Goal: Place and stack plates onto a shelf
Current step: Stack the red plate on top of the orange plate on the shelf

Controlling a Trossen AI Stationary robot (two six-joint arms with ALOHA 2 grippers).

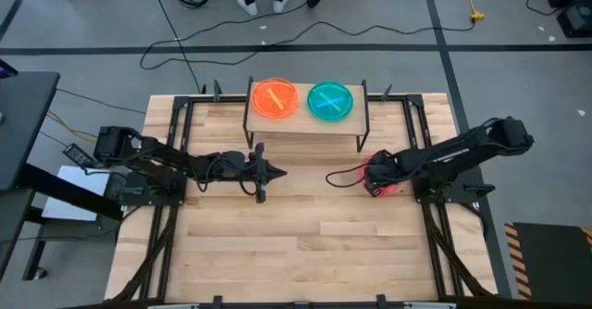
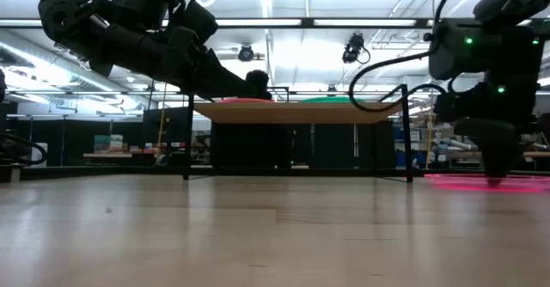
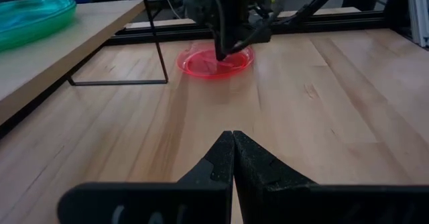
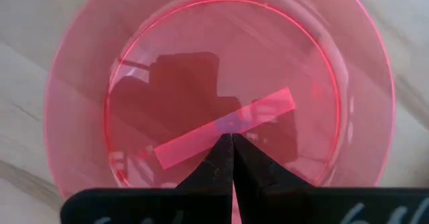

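The shelf (image 1: pixel 305 124) stands at the table's far middle on thin black legs. An orange plate (image 1: pixel 275 98) lies on its left half and a teal plate (image 1: pixel 330 101) on its right half. A pink-red plate (image 4: pixel 214 83) lies flat on the table to the right of the shelf's near right leg. My right gripper (image 4: pixel 232 138) is shut and points down over the plate's middle. My left gripper (image 1: pixel 280 171) is shut and hangs level above the table in front of the shelf, pointing toward the right arm. My right gripper's shut fingertips (image 2: pixel 496 180) come from above, pointing down, at the middle of the pink-red plate's floor (image 4: pixel 268 106), by a strip of tape. The plate lies flat on the table. I cannot tell whether the tips touch the floor or stand just over it.
The shelf's black legs (image 3: pixel 157 46) stand between the two arms' far sides. Black frame rails (image 1: pixel 171 207) run along the table's left and right edges. Bare wood (image 1: pixel 305 244) spreads across the near half of the table.
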